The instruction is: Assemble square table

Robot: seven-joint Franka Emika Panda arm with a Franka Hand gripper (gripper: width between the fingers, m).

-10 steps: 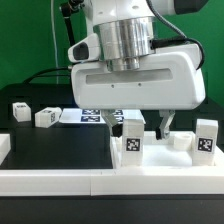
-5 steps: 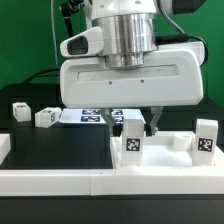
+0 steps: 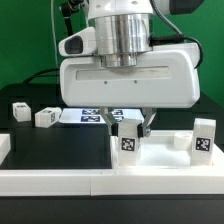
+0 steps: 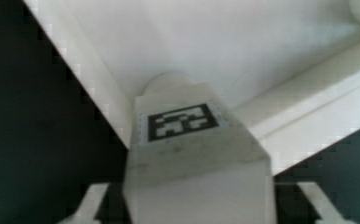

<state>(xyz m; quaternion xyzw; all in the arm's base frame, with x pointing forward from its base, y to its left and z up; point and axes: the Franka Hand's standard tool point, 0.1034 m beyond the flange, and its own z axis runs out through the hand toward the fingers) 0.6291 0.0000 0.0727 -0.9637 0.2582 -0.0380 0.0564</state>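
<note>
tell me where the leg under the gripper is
In the exterior view the leg stands upright near the middle, between the jaws of the gripper; another upright leg stands toward the exterior view's right.

The gripper (image 3: 130,124) is found shifted sideways compared with a second ago. The upright leg (image 3: 128,142), as earlier, stands between the two fingers (image 3: 148,122). The jaws are drawn in from their wide spread to a narrow gap about the leg's top, and contact is made.
</note>
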